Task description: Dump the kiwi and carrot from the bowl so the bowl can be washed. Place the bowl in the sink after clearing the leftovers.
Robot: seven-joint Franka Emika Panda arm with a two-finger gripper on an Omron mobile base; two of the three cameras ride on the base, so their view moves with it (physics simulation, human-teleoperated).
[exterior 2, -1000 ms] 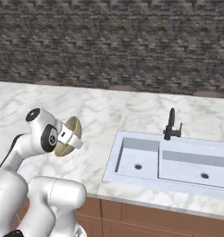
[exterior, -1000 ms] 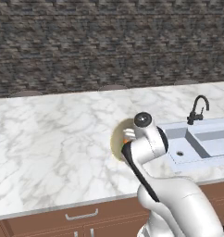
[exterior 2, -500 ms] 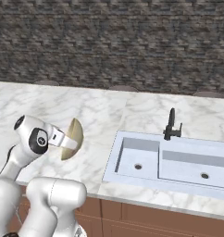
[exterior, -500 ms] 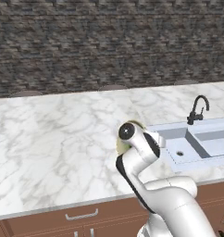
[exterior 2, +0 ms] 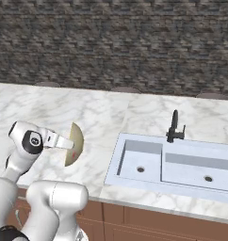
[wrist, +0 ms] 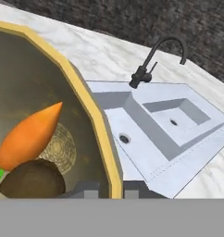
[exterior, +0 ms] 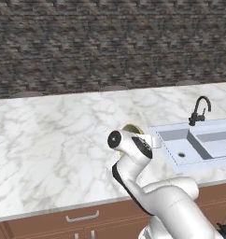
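Observation:
My gripper (exterior 2: 65, 142) is shut on the rim of the bowl (exterior 2: 76, 141), which it holds above the counter, tipped steeply onto its edge with the pale outside facing the sink (exterior 2: 168, 162). In the hand view the bowl's olive-tan rim (wrist: 92, 114) curves across the left, with my gripper (wrist: 109, 190) clamped on it at the bottom. The orange carrot (wrist: 28, 136) and the dark kiwi (wrist: 33, 181) lie inside the bowl, touching each other close to the fingers. In the left base view a sliver of the bowl (exterior: 131, 128) peeks out behind the wrist.
The black gooseneck faucet (exterior 2: 174, 126) stands at the sink's back edge. The sink (wrist: 153, 134) has two basins, each with a drain. The marble counter (exterior: 54, 140) runs wide to the left, backed by a dark stone wall (exterior: 110, 46).
The wrist has swung leftward and lower while the bowl stays gripped. The bowl has tipped further, from slanted to nearly on edge.

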